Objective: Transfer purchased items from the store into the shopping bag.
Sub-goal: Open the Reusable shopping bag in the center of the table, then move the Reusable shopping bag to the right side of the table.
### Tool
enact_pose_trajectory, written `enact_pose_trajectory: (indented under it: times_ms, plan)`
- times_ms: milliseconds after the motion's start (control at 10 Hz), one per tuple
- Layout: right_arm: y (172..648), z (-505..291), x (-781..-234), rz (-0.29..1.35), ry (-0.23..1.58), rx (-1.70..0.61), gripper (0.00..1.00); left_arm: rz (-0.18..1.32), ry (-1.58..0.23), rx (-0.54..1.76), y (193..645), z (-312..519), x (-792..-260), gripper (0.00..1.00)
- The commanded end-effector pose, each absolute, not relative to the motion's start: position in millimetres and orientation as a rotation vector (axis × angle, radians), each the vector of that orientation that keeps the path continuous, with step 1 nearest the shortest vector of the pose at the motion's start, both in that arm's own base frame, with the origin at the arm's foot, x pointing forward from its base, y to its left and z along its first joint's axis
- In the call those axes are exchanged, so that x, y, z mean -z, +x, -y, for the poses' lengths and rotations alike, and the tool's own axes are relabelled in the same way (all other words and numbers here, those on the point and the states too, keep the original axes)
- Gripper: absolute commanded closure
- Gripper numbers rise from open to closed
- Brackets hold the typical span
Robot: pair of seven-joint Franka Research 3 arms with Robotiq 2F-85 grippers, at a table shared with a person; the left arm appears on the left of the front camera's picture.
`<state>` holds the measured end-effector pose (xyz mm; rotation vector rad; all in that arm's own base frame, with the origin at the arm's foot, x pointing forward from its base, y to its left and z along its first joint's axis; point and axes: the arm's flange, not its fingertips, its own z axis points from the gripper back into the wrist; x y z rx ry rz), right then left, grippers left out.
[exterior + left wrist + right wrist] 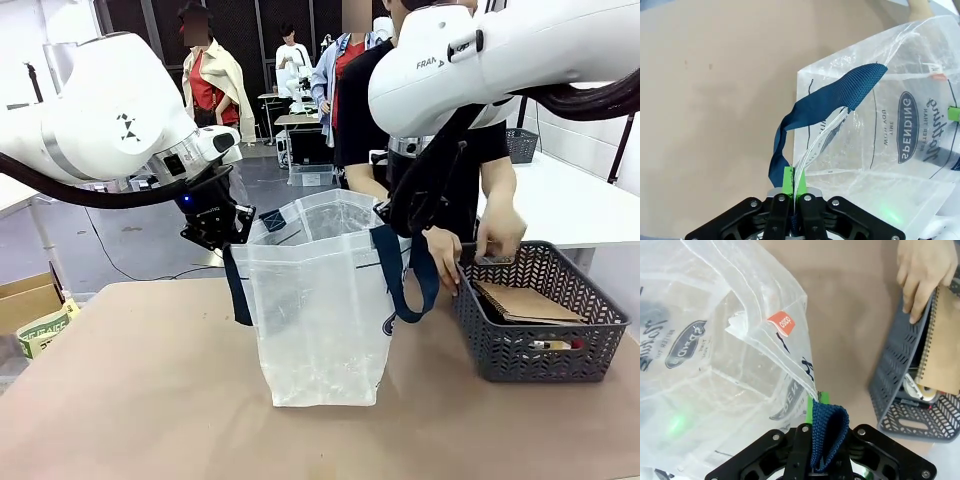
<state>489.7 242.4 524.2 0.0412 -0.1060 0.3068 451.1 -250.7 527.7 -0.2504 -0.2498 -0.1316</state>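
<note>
Shopping bag (320, 310) stands upright mid-table (130, 400), translucent, mouth up and pulled open; navy handles (405, 275) droop down either side. Left gripper (792, 181) is clamped tight on the bag's rim at the base of one handle, plastic and strap pinched between the green pads; right gripper (816, 407) is likewise clamped on the opposite rim, a fold of strap in its jaws. Bag looks empty so far as the plastic lets one see.

Goods sit in the dark mesh basket (540, 350), just beside the bag on the robot's right; flat brown pack (525, 300) lies on top, slightly tilted, long axis running along the basket. One hand (500, 232) of the person is over the basket's far rim; the other hand (441, 252) rests at the corner nearest the bag.

Judgement: both claws serve as bag-holders, so the person's hands, nearest the goods, are the ones placed to carry items leftward, over the rim beside the right gripper.
</note>
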Motion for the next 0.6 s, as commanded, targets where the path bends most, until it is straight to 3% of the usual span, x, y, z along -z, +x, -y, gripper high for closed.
enact_pose_trajectory:
  times_ms: [0, 500]
  plan:
    - [489.1, -239.9, -525.8, 0.101, 0.062, -0.291, 1.0, 0.246, -0.261, 0.12, 452.2, 248.1, -527.7, 1.0]
    - [489.1, -239.9, -525.8, 0.101, 0.062, -0.291, 1.0, 0.246, -0.261, 0.12, 452.2, 248.1, -527.7, 1.0]
